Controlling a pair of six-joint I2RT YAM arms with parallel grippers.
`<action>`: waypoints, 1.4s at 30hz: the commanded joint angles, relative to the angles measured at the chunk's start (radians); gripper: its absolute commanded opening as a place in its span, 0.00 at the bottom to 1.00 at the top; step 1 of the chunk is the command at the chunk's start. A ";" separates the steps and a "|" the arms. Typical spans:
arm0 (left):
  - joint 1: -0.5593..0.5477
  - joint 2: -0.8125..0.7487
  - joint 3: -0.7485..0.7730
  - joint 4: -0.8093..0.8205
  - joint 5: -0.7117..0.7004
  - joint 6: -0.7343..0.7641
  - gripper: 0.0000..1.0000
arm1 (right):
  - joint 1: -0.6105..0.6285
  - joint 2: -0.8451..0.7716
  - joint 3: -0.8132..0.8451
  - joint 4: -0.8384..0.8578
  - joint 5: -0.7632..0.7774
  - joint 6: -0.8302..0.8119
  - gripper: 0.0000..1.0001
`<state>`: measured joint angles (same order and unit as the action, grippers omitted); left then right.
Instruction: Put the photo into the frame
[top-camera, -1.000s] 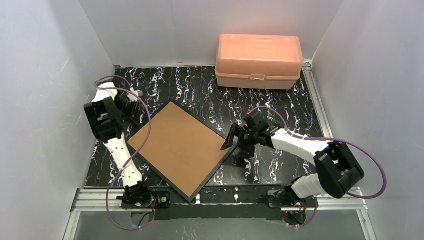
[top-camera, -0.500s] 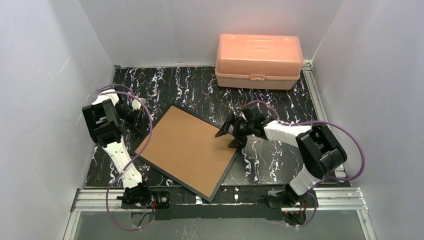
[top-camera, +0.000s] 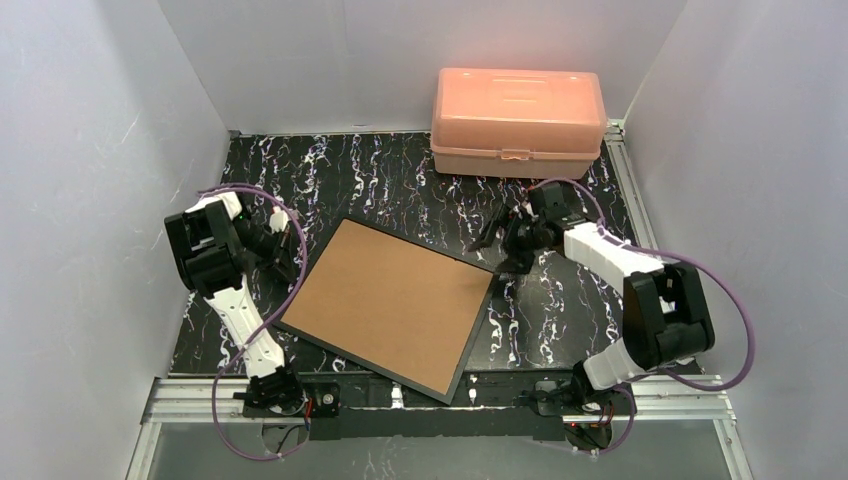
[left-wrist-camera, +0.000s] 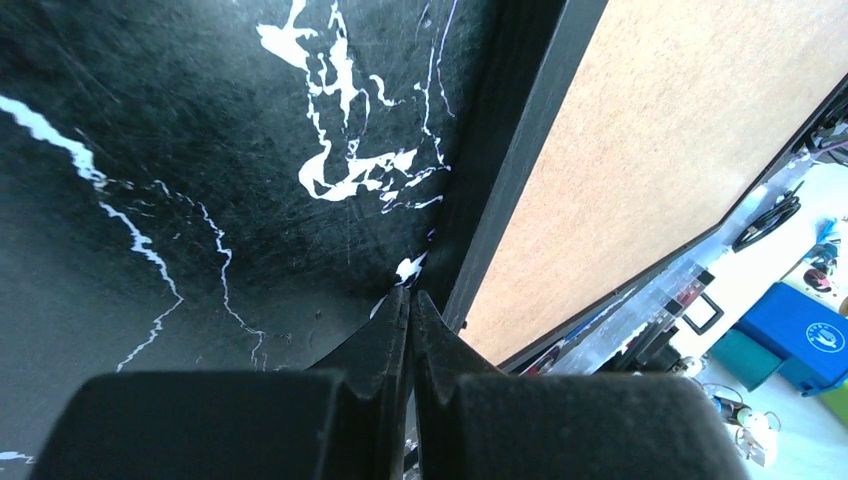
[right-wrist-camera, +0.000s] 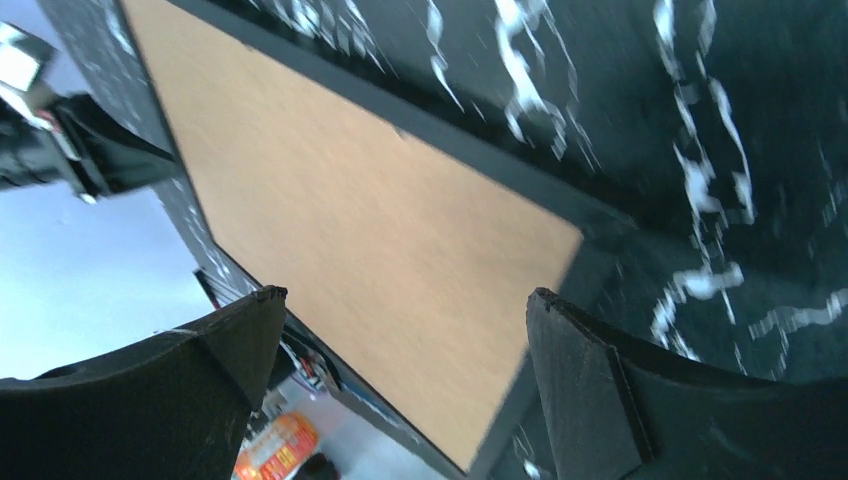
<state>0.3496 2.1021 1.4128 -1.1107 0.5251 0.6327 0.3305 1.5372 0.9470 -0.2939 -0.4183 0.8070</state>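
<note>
The frame (top-camera: 388, 305) lies face down on the black marbled table, its brown fibreboard back up inside a thin black edge. It also shows in the left wrist view (left-wrist-camera: 640, 150) and in the right wrist view (right-wrist-camera: 360, 230). The photo is not in view. My left gripper (top-camera: 288, 262) is shut and empty, its tips (left-wrist-camera: 411, 296) down on the table just beside the frame's left edge. My right gripper (top-camera: 497, 232) is open and empty, just beyond the frame's far right corner, jaws wide apart (right-wrist-camera: 400, 300).
A pink plastic box (top-camera: 517, 122) stands shut at the back right of the table. White walls close in the left, back and right sides. A metal rail (top-camera: 440, 395) runs along the near edge, close to the frame's near corner.
The frame has turned anticlockwise and slid right, its near corner moving toward the middle. My right gripper has moved away from the frame's right corner toward the back. My left gripper has dropped to the frame's left edge.
</note>
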 joint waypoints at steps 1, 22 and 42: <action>-0.003 -0.040 0.056 -0.023 0.048 -0.022 0.00 | 0.008 -0.089 -0.089 -0.201 0.043 -0.046 0.98; -0.041 0.093 0.130 -0.031 0.178 -0.076 0.02 | 0.007 0.095 -0.103 0.162 -0.064 0.098 0.98; -0.041 0.040 0.131 -0.053 0.212 -0.075 0.00 | -0.140 0.090 0.031 0.022 0.013 -0.063 0.94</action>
<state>0.3206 2.1918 1.5242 -1.1461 0.6971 0.5503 0.2264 1.7058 0.9920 -0.2703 -0.3847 0.7803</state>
